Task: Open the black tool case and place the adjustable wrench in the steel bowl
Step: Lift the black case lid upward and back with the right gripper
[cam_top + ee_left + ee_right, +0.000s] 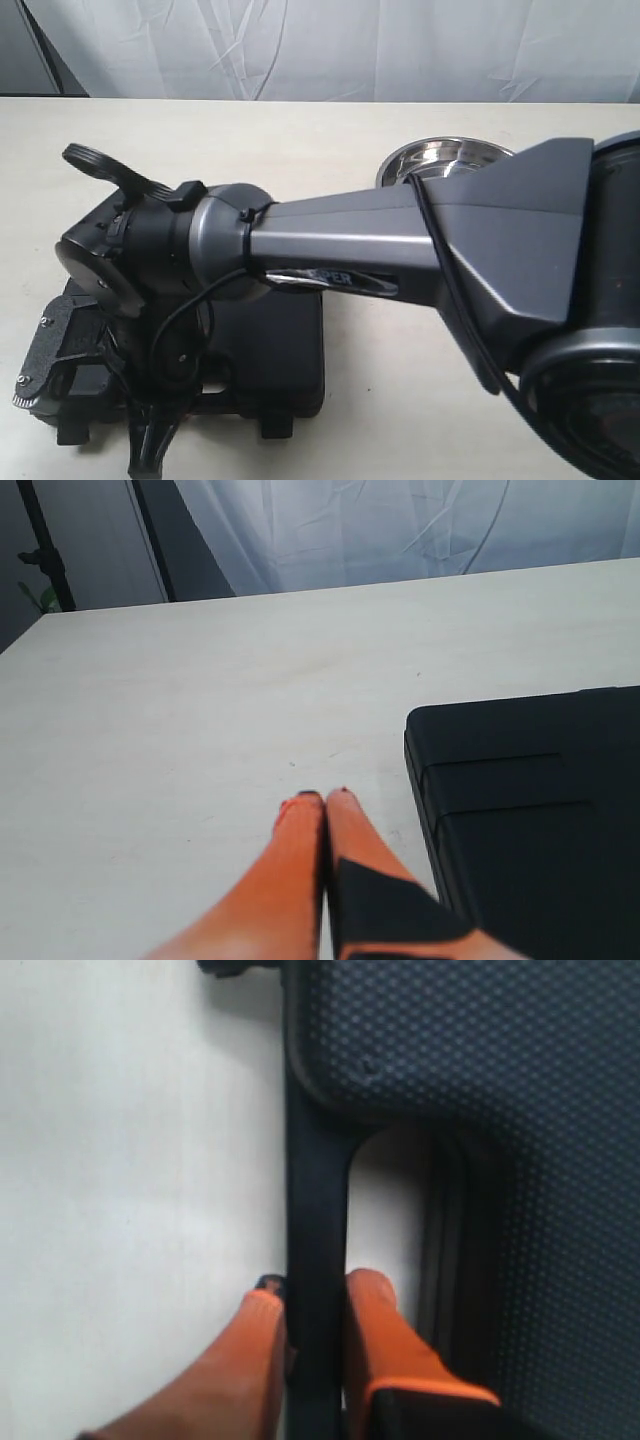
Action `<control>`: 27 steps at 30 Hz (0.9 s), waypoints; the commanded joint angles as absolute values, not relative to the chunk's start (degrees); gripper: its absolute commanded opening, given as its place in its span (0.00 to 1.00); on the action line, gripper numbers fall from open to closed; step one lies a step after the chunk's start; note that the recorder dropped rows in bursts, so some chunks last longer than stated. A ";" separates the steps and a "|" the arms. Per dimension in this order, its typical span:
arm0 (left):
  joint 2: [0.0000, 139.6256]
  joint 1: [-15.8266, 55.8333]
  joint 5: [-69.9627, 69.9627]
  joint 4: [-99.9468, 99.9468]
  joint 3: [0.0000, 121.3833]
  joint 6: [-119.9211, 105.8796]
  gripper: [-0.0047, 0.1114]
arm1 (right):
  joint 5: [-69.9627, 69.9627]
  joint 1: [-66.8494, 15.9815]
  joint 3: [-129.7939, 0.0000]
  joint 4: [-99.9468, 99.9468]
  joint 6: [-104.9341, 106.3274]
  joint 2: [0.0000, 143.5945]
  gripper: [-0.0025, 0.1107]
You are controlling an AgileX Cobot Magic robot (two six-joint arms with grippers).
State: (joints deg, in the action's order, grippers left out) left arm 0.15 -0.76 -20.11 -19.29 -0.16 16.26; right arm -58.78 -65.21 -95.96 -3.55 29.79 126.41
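Note:
The black tool case (pixel 280 350) lies closed on the table, mostly under my right arm. In the right wrist view its dotted lid (pixel 520 1110) and cut-out handle bar (pixel 315 1190) show, and my right gripper (pixel 317 1285) is shut on that bar, one orange finger on each side. My left gripper (pixel 325 798) is shut with nothing in it, well above bare table just beside the case's corner (pixel 540 810). The steel bowl (pixel 440 160) stands behind the case at the back right, half hidden by the right arm. The adjustable wrench is hidden.
The pale table (pixel 300 130) runs back to a white curtain (pixel 330 45). My right arm (pixel 400 250) crosses the middle of the exterior view from the right. A black bracket of the right gripper (pixel 45 365) sits at the case's left end.

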 commanded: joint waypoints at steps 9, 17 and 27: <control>0.00 -0.99 -19.52 -19.31 0.00 16.34 0.04 | -59.83 -65.32 -96.29 -1.05 29.81 117.38 0.02; 0.00 -0.99 -19.52 -19.31 0.00 16.34 0.04 | -55.01 -65.32 -96.29 20.86 22.26 111.46 0.02; 0.00 -0.99 -19.52 -19.31 0.00 16.34 0.04 | -40.70 -56.21 -96.29 39.24 10.42 109.51 0.02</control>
